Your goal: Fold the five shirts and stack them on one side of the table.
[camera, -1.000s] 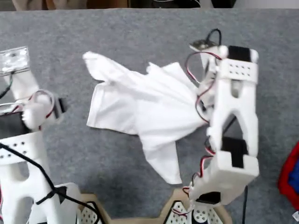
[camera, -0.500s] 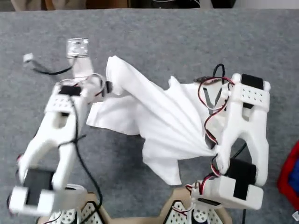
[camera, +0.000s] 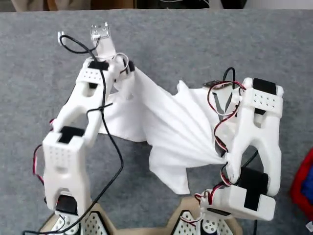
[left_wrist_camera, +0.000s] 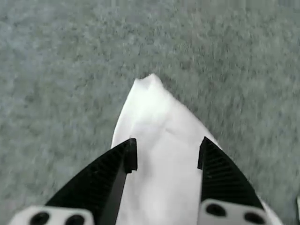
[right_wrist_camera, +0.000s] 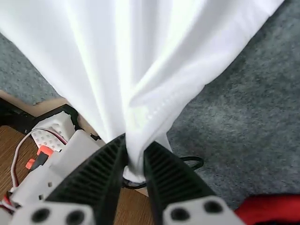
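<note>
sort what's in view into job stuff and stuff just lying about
Job: shirt, pinched by the right gripper; left gripper, fingers open around a shirt corner; table.
Lying about: red item at the table edge, maybe cloth, cannot tell.

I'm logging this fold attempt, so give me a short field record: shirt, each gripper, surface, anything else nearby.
shirt: white fabric shirt, unfolded, pleats fanning out from the right gripper
left gripper: left gripper open, fingers either side of a shirt corner
right gripper: right gripper shut on bunched shirt fabric
surface: grey felt-like table cover
other: red and blue item at the table's edge beside the right arm
</note>
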